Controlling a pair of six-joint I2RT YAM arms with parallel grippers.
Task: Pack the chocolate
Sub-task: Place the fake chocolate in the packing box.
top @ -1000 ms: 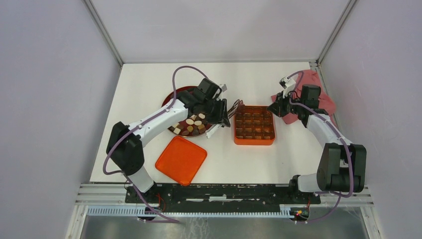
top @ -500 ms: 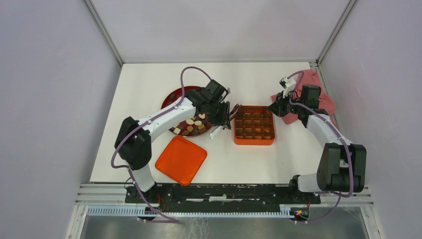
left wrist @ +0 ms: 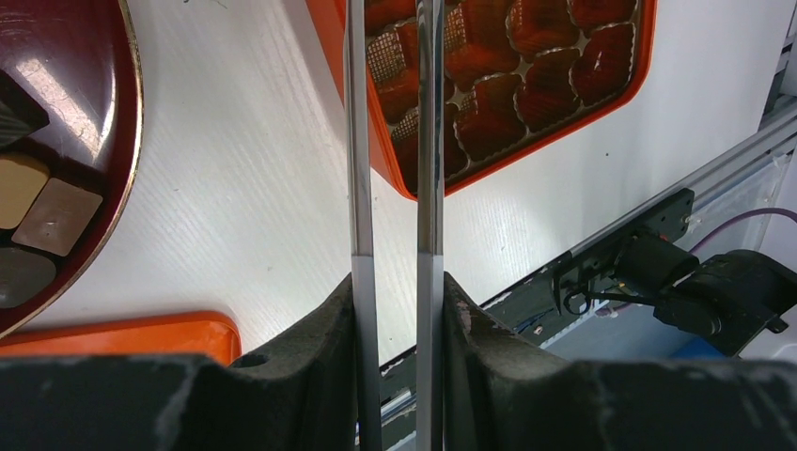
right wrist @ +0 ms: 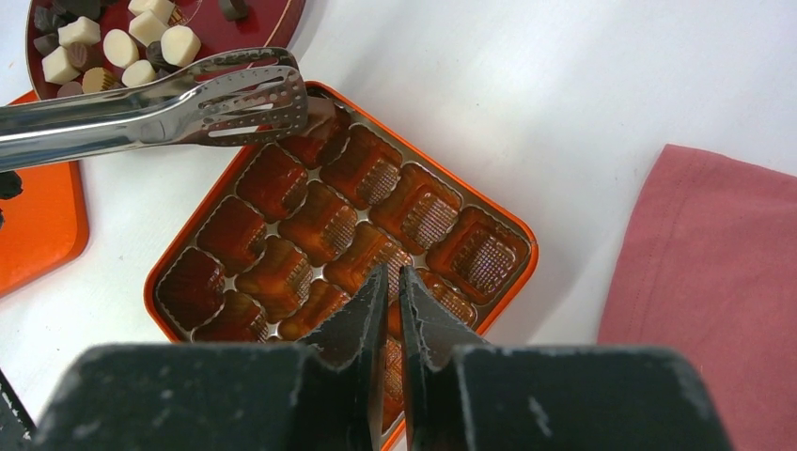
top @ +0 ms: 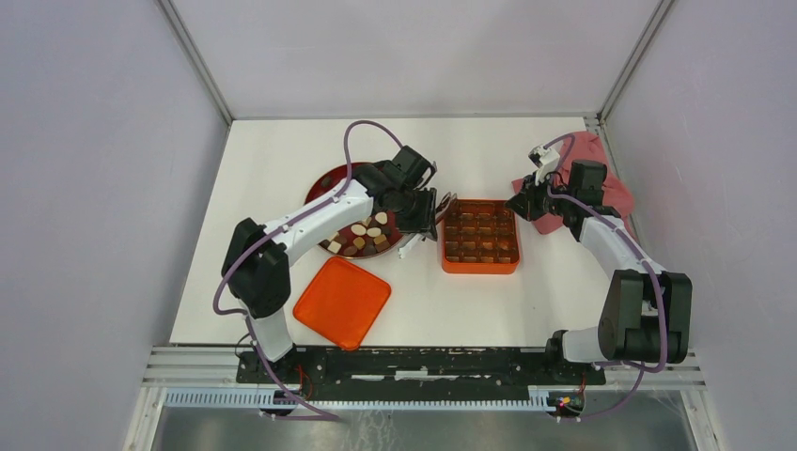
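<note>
Transfer step: left tool [left wrist: 390, 282], clamped on tongs [right wrist: 188, 103], is hovering their tips over box [top: 479, 235] corner. Right tool [right wrist: 387, 277] is idling, jaws together, empty. Chocolate [right wrist: 122, 47] is sitting on plate [top: 324, 183]. Next move is calling for exact cell alignment; whether a piece is in the tongs, cannot tell.

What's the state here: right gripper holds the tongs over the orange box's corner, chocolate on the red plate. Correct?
Wrong arm: the left gripper holds the tongs over the orange box's corner; the left wrist view shows them between its fingers. The chocolate is on the red plate.
</note>
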